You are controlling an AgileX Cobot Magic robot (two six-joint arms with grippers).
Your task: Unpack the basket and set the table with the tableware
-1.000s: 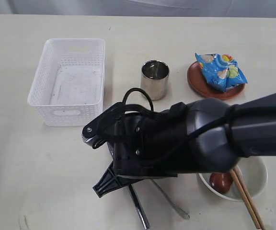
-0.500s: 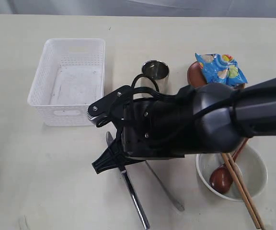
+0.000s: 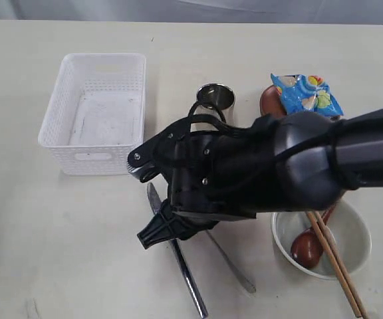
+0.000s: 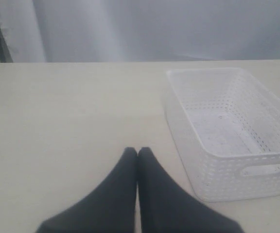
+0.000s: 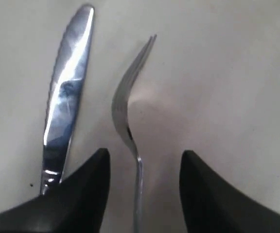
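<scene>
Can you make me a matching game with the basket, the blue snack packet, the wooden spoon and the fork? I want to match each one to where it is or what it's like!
Things:
1. basket
2. snack packet
3. wooden spoon
4. fork

Places or states:
A. inside the whitish bowl
B. lying on the table beside the knife
C. nothing inside it
D. sitting on the brown plate

Right pairs: 1-C, 2-D, 3-A, 4-B.
</scene>
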